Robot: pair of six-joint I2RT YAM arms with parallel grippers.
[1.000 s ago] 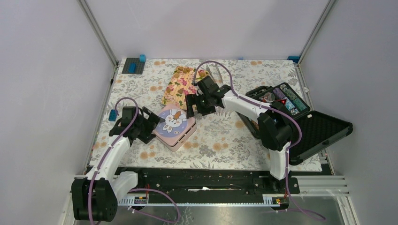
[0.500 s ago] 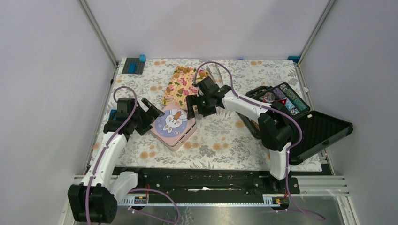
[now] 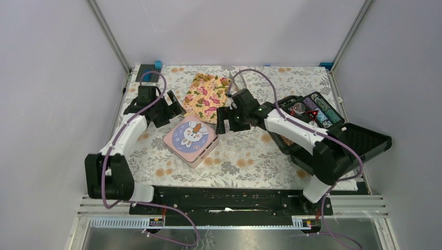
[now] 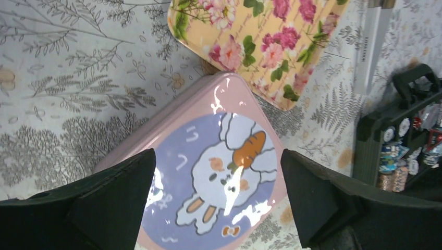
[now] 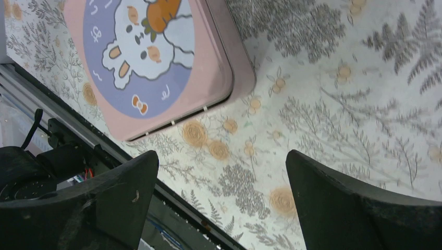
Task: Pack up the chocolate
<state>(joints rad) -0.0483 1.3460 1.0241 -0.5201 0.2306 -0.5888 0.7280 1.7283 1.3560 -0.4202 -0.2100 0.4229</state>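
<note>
The pink tin (image 3: pixel 190 139) with the rabbit lid lies shut on the flowered cloth. The left gripper (image 3: pixel 173 113) hangs just off the tin's far left side, jaws spread wide and empty. The right gripper (image 3: pixel 223 119) hangs just off its far right side, likewise wide and empty. The floral tray (image 3: pixel 206 96) lies just behind the tin, and the open black case (image 3: pixel 333 136) stands well to its right. The chocolate shows in no view, so its place cannot be told.

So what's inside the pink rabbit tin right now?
The lid is shut on the pink tin, so only the printed rabbit with a carrot shows. Whatever is inside is covered and cannot be seen from any view.
</note>
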